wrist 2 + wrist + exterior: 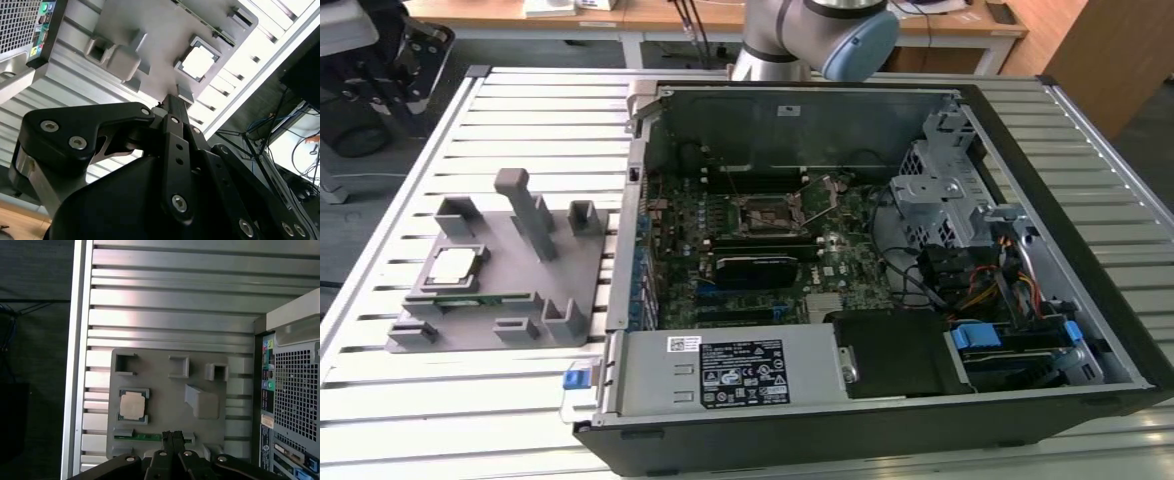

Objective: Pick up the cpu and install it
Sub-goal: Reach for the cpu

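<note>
cpu (133,405) in holder (165,402) pocket, table (170,315) edge near

The black metal gripper (170,436) runs off the frame edge in both wrist views, so its upper body and mount are cut away. In the first wrist view its linkage covers one edge of the grey plastic holder (165,390) and one end of the long thin green memory stick (137,437). The black computer case (295,390) is also cropped there. In the second wrist view the top frame edge cuts off part of the holder, and glare bleaches the small flat square cpu (197,62) with its pale silver-grey metal top, leaving no surface detail. In the exterior view the grey robot arm (814,40) is cut by the top edge, and the contacts of the dark square motherboard socket (767,212) are too small to tell.
</note>
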Controlling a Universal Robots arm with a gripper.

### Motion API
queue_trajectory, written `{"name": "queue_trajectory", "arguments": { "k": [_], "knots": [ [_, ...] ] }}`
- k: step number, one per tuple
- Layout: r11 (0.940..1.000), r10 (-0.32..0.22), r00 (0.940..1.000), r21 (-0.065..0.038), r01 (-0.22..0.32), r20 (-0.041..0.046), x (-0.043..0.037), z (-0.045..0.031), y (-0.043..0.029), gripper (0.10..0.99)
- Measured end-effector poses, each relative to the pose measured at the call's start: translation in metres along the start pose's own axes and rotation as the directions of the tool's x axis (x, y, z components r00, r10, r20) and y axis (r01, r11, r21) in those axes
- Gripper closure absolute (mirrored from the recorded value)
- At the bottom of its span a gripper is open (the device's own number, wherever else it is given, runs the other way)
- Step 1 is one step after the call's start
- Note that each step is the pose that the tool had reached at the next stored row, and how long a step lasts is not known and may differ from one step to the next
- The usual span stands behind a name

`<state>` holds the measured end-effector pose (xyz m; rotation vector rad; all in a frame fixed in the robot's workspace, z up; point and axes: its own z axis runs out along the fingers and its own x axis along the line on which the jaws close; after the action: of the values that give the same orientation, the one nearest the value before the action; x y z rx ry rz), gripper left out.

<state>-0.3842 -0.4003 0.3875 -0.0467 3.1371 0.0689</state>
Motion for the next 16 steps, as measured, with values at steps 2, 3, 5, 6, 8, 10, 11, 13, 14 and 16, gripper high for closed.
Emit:
{"name": "queue_trajectory", "arguments": {
  "k": [2, 3, 5, 6, 8, 10, 11, 13, 14, 16],
  "knots": [
    [1.0, 0.0, 1.0, 0.0, 0.0, 0.0001, 0.0082, 0.0001, 0.0002, 0.98],
    [1.0, 0.0, 1.0, 0.0, 0.0, 0.0001, 0.0127, 0.0001, 0.0004, 0.98],
    [1.0, 0.0, 1.0, 0.0, 0.0, 0.0, 0.0209, 0.0001, 0.0006, 0.98],
    [1.0, 0.0, 1.0, 0.0, 0.0, 0.0, 0.0252, 0.0001, 0.0008, 0.98],
    [1.0, 0.0, 1.0, 0.0, 0.0, 0.0001, 0.0334, 0.0003, 0.001, 0.98],
    [1.0, 0.0, 1.0, 0.0, 0.0, 0.0, 0.0414, 0.0003, 0.0012, 0.98],
    [1.0, 0.0, 1.0, 0.0, 0.0, 0.0002, 0.0453, 0.0005, 0.0013, 0.98],
    [1.0, 0.0, 1.0, 0.0, 0.0, 0.0, 0.0529, 0.0006, 0.0016, 0.98],
    [1.0, 0.0, 1.0, 0.0, 0.0, 0.0, 0.056, 0.0006, 0.0017, 0.98],
    [1.0, 0.0, 1.0, 0.0, 0.0, 0.0001, 0.0599, 0.0008, 0.0017, 0.98]
  ]
}}
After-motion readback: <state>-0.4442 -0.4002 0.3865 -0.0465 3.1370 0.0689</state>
